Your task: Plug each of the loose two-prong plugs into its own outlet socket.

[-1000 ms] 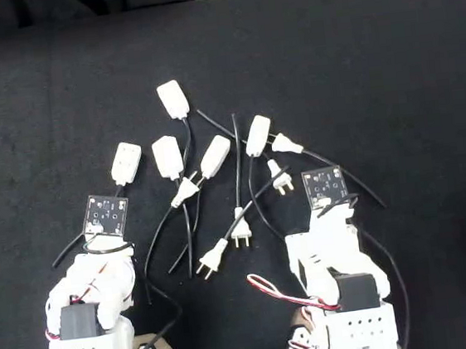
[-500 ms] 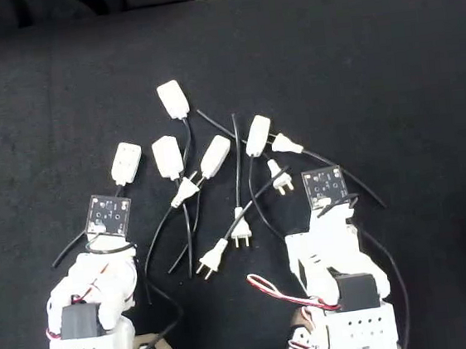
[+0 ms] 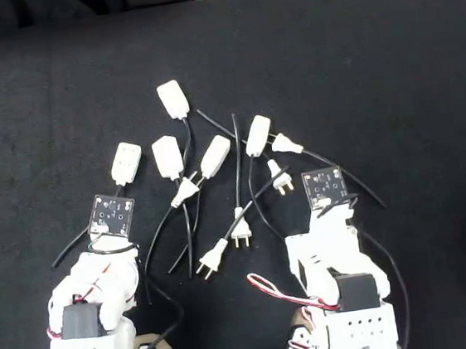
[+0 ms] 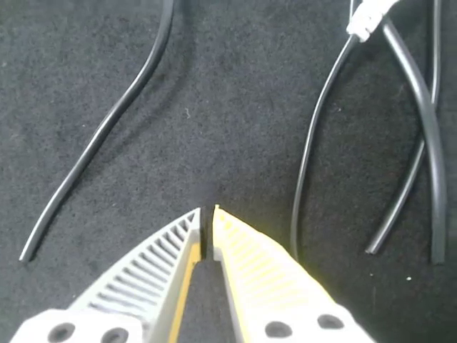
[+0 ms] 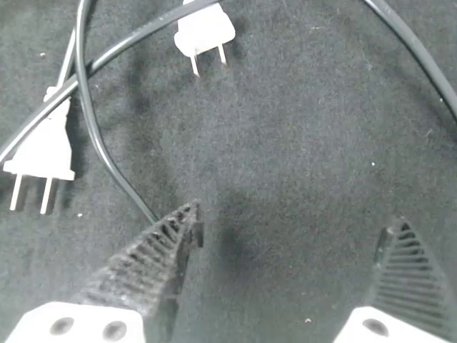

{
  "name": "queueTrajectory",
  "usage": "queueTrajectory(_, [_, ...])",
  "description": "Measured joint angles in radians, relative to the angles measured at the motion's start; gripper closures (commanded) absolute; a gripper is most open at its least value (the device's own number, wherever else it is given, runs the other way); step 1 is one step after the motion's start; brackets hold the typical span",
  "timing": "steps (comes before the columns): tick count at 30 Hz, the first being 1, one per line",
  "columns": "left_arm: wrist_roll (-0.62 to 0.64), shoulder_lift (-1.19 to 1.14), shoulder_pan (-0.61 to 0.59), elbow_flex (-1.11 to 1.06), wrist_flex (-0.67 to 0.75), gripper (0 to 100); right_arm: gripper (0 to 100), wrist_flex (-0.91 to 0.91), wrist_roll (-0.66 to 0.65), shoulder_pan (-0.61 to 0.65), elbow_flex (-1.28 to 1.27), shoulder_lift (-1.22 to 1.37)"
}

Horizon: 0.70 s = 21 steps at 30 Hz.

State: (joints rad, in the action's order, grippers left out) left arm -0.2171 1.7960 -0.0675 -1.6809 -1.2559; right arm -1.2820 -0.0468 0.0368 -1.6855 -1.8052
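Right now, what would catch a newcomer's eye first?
White sockets and plugs on tangled black cords lie at the middle of the table. The left gripper is shut over bare table between cords; the right gripper is wide open near two plugs.

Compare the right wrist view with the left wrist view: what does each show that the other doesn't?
Right wrist view: two white plastic two-prong plugs, prongs bare, beyond the open right gripper. Left wrist view: the shut left gripper, a white plug's rear tip, a thin black cable's loose end. Both: black rubber cables on the dark fabric table.
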Motion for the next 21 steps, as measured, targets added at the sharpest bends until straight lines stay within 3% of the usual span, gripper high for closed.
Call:
queueTrajectory(9, [0.0, 0.0, 0.006, 0.012, 0.069, 96, 61.3, 0.0, 0.0, 0.0, 0.0, 0.0])
queueTrajectory(21, [0.0, 0.0, -0.103, 0.034, 0.081, 97, 61.3, 0.071, 0.0, 0.0, 0.048, 0.0])
